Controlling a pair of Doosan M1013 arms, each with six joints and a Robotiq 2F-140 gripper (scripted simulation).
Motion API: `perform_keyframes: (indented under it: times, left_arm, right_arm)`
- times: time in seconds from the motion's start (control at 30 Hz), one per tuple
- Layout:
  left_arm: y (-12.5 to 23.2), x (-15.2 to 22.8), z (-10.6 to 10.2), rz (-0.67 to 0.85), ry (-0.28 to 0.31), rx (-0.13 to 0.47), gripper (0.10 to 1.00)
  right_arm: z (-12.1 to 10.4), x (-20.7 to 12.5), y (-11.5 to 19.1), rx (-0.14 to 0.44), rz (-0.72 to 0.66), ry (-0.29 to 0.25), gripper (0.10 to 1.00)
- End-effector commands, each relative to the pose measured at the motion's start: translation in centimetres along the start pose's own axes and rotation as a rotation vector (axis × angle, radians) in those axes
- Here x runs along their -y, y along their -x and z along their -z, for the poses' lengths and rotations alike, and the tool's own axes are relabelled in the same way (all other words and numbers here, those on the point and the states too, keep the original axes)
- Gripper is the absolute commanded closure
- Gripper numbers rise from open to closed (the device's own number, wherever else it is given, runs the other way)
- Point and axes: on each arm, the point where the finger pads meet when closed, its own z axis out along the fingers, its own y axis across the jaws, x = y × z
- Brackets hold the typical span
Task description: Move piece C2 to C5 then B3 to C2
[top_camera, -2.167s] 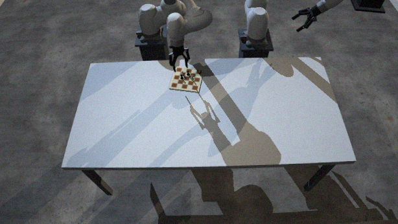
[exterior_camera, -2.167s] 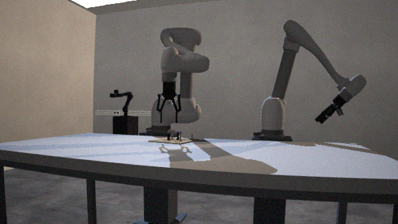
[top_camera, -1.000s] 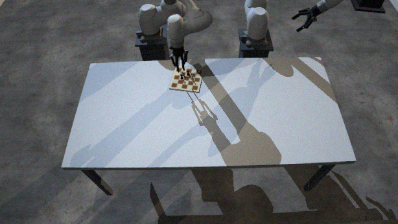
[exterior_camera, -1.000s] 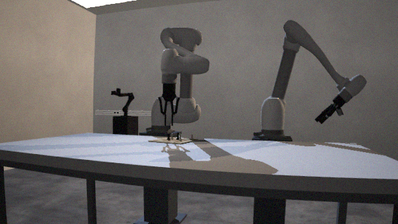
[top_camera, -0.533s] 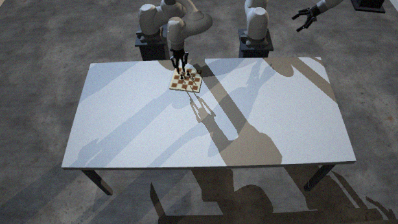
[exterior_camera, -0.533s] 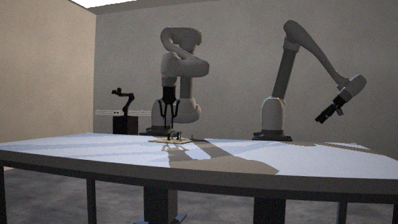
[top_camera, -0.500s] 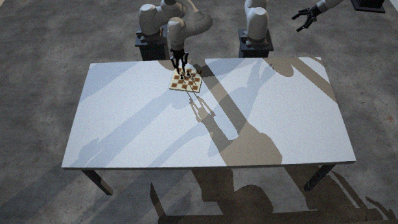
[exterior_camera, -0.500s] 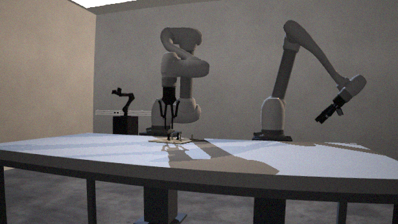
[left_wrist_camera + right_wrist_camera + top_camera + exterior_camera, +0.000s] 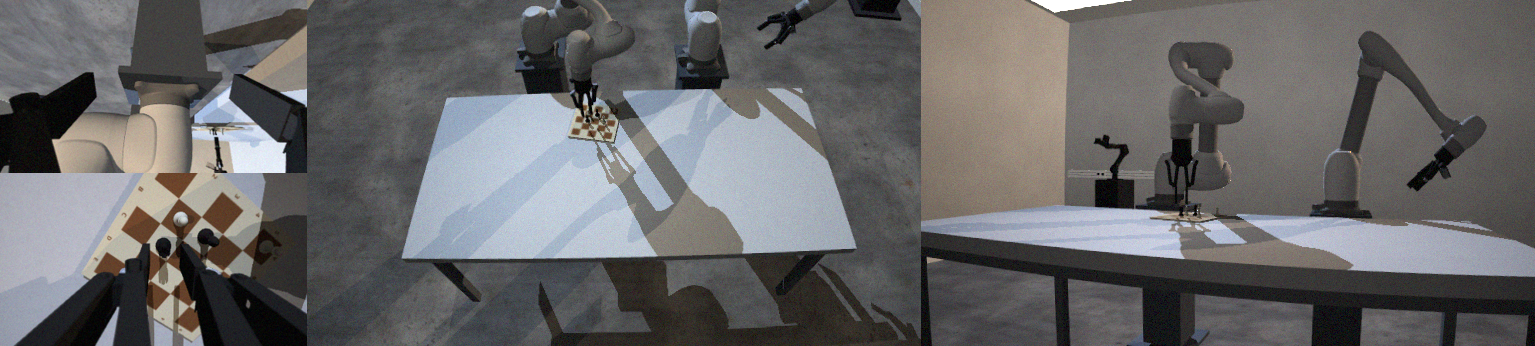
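Observation:
The board (image 9: pixel 579 134) (image 9: pixel 1161 217) (image 9: pixel 126 250) lies at the table's back edge. A black piece (image 9: pixel 163 244) (image 9: pixel 587 120) stands on C2. Another black piece (image 9: pixel 205 235) (image 9: pixel 597 114) stands on B3. My right gripper (image 9: pixel 164 256) (image 9: pixel 1181 201) is partly open, pointing down, its fingertips on either side of the C2 piece's head in the right wrist view. How low they reach beside it is hard to tell. C5 is hidden behind the fingers there. My left gripper (image 9: pixel 763 37) (image 9: pixel 1412 186) (image 9: pixel 163 86) is wide open and empty, away from the table.
A white piece (image 9: pixel 180 218) stands on B2, close to both black pieces. A pale piece (image 9: pixel 266 246) stands in shadow on the corner square A5. The fingers hide part of the board in the right wrist view. The left arm is well away from the board.

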Motion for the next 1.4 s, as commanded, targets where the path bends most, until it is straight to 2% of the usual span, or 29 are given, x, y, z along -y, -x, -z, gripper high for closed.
perform_keyframes:
  times: [0.0, 0.8, 1.37]
  left_arm:
    - [0.0, 0.0, 0.0, 0.0, 0.0, -0.001, 0.098]
    - [0.0, 0.0, 0.0, 0.0, 0.0, -0.001, 0.098]
    - [0.0, 0.0, 0.0, 0.0, 0.0, -0.001, 0.098]
  right_arm:
    - [-0.1, 0.0, 0.1, 0.001, 0.0, 0.0, 0.799]
    - [-0.6, 0.0, 0.1, 0.001, 0.0, 0.0, 0.799]
    - [-3.0, 0.0, 0.1, 0.001, 0.0, 0.0, 0.799]
